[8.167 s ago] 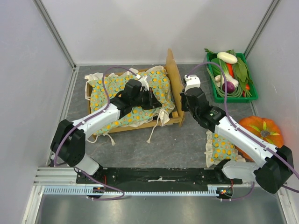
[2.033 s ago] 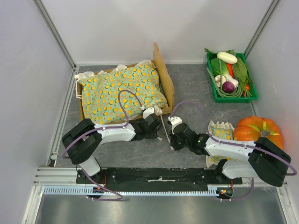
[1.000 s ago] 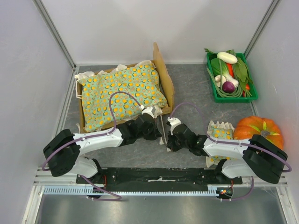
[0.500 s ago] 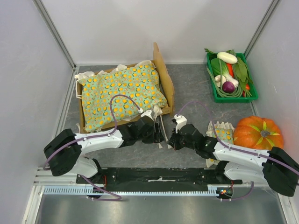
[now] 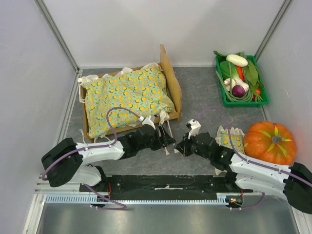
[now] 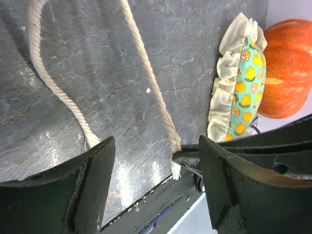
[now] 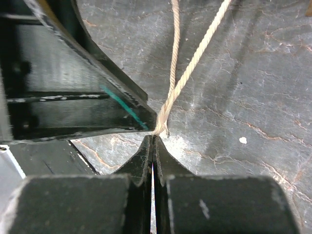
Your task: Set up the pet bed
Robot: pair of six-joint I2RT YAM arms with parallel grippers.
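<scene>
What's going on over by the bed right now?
The blanket is spread over the pet bed. The right gripper is shut on the end of a tie cord from the blanket, in front of the bed. The left gripper is open beside it, holding nothing. The pillow lies by the pumpkin, not on the bed.

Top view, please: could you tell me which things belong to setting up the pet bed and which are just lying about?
For the job: pet bed, ruffled blanket spread on it, tie cord, matching pillow.
Lying about: green tray of vegetables, pumpkin.
</scene>
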